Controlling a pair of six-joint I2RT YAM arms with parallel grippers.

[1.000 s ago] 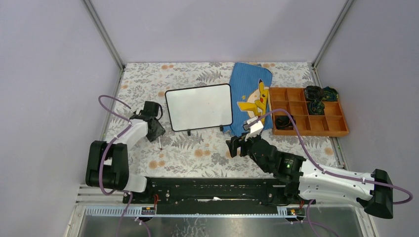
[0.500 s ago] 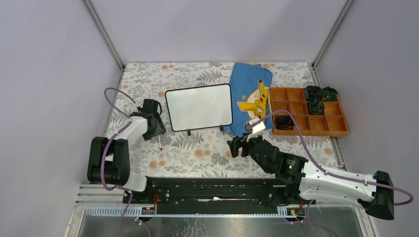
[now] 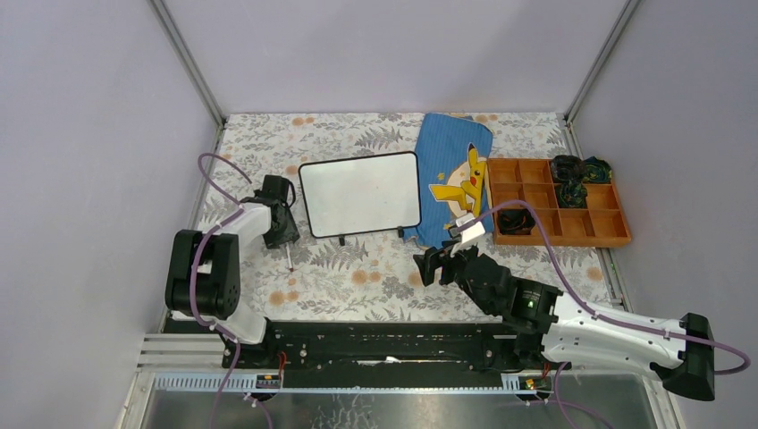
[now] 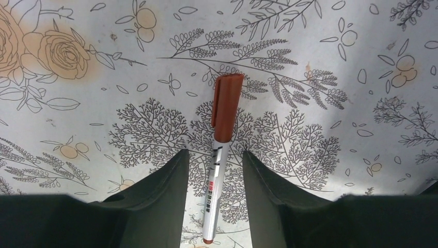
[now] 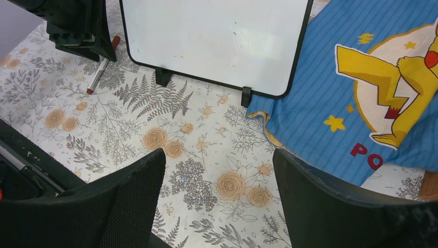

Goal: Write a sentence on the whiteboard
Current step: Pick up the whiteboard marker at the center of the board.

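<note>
Because the slim white plastic marker, red-brown cap on, looks light and slick, pinch mid-barrel; your left gripper straddles it half-open without contact; right gripper gapes empty.

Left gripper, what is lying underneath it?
A white marker with a red-brown cap lies on the floral tablecloth between the left gripper's open jaws, touching neither. In the top view the gripper covers all but its tail end.

Whiteboard black-framed, standing on two feet, right edge beside blue pouch
</note>
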